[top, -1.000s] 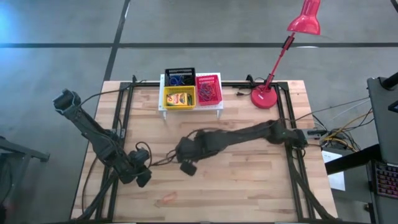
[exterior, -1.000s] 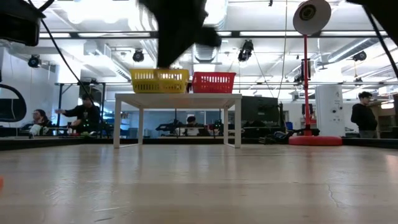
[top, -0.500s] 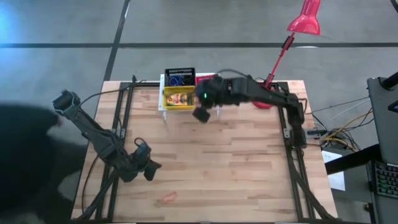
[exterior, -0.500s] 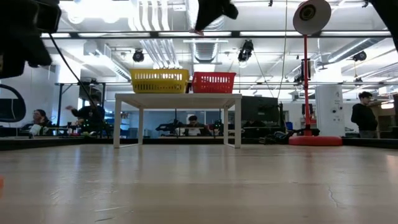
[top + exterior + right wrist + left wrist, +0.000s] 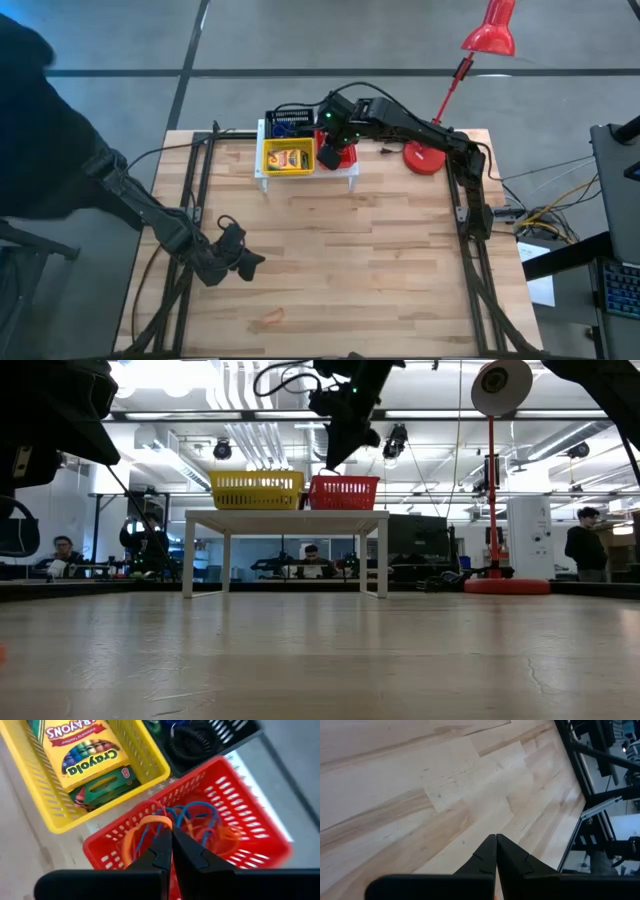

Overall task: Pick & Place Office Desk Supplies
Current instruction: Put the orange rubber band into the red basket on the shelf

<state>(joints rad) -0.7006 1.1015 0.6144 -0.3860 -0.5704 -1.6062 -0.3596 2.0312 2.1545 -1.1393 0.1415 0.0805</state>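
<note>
— Rubber bands [image 5: 165, 827]? Where do they lie?

— Heaped in the red basket [image 5: 240, 795], directly beneath the right tool [image 5: 171, 842], whose fingers are pressed together.

— Anything pinched between them?

— I can't tell; orange loops sit right at the tips.

— And the left tool [image 5: 496, 851]?

— Closed and empty, low over bare surface [image 5: 400, 270], well away from the red basket. Right arm is much nearer.
</note>
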